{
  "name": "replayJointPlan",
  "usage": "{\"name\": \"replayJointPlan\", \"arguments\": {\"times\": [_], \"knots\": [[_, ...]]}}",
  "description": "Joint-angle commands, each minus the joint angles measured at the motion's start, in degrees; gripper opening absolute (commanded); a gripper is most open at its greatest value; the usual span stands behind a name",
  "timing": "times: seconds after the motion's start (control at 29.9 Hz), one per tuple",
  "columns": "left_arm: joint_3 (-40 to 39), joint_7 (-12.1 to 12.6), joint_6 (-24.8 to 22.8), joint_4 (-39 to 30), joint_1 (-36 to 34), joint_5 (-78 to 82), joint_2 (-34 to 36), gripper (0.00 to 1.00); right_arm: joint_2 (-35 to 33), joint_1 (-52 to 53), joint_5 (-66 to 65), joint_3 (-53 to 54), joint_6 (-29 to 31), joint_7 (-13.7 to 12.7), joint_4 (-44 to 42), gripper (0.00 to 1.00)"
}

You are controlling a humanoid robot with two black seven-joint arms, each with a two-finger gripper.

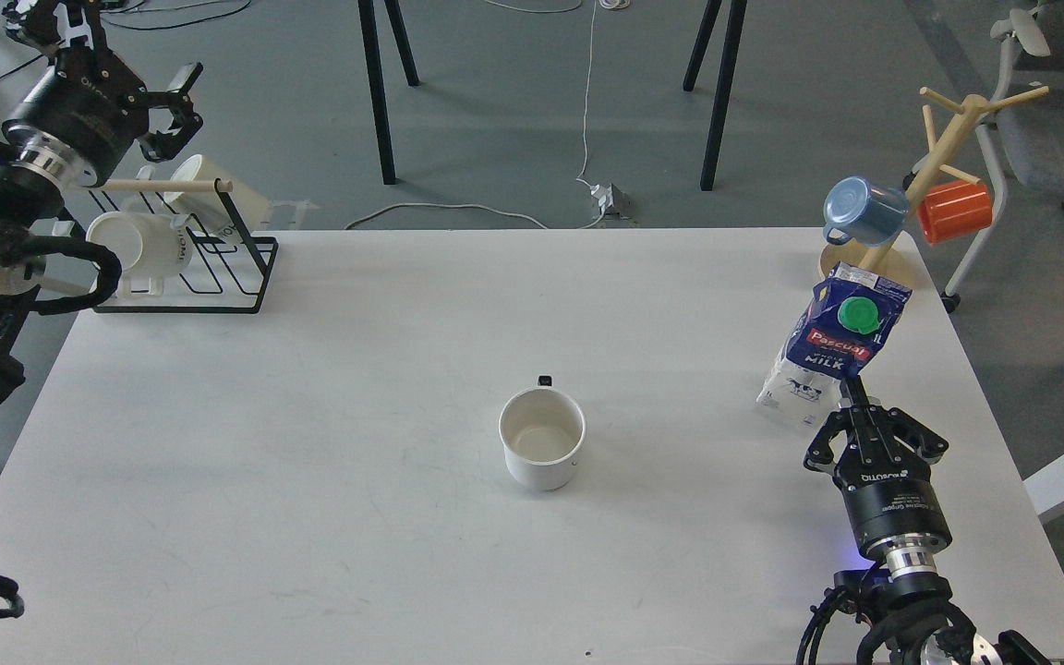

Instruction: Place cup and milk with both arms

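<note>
- The right arm comes in at the bottom right corner, and its black two-finger right claw point(851, 392) sits at the blue top end of the dark blue and white gable-top milk carton point(832, 346); the fingers look closed in around the carton's edge, though the near finger is narrow and dark, so I cannot tell for sure whether it grips
- The milk carton leans, tilted with its round green cap point(859, 315) facing up toward the camera, its white bottom end on or just above the flat white desk point(310, 443) near the right edge
- The plain white ceramic cup point(542, 437) stands upright in the middle of the desk, cream interior showing, well apart from both claws; a small black mark sits at its far rim
- Behind the carton, a pale wooden mug tree point(943, 148) carries a blue mug point(863, 211) and an orange mug point(955, 211)
- At the far left corner a black wire rack point(218, 268) holds white mugs with lettering point(139, 245)
- The left claw point(176, 115) hangs above that rack, its fingers spread apart and holding nothing
</note>
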Motion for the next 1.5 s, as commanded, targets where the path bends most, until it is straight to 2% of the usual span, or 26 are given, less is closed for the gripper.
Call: {"name": "replayJointPlan", "arguments": {"times": [0.0,0.4,0.77,0.8,0.9,1.07,1.14,1.2,1.37,1.47], "knots": [[0.0,0.0,0.0,0.1,0.0,0.0,0.0,0.99,0.1,-2.1,-3.1,-2.5,0.0,0.0,4.3,0.03],[0.0,-0.2,0.0,0.4,0.0,0.0,0.1,1.0,6.0,-0.7,-12.4,-11.7,0.0,0.0,-0.8,0.04],[0.0,-0.5,0.0,2.4,0.0,0.0,-0.2,1.0,7.5,1.6,-12.8,-14.6,0.0,0.0,-3.6,0.05],[0.0,-0.5,0.0,2.4,0.0,0.0,-0.2,0.99,7.6,1.6,-12.8,-14.5,0.0,0.0,-3.7,0.07],[0.0,-0.5,0.0,2.4,-0.1,0.0,-0.1,0.99,7.6,1.6,-12.8,-14.4,0.0,0.0,-3.9,0.25],[0.0,-0.4,0.0,2.4,-0.1,0.0,-0.1,0.99,7.6,1.4,-12.8,-14.1,0.0,0.0,-3.9,0.45],[0.0,-0.5,0.0,2.4,-0.1,0.0,-0.1,0.99,7.5,1.3,-12.8,-14.1,0.0,0.0,-3.8,0.65],[0.0,-0.5,0.0,2.4,-0.1,0.0,-0.1,0.99,7.5,1.2,-12.8,-14.1,0.0,0.0,-3.8,0.97],[0.0,-0.5,-0.1,2.4,-0.2,0.0,-0.1,1.0,6.5,-0.9,-12.8,-14.6,0.0,0.0,-1.5,0.97],[-0.1,-0.3,-0.1,2.4,-0.2,-0.4,0.0,0.99,3.1,-3.4,-12.8,-14.7,0.0,0.0,1.8,0.98]]}}
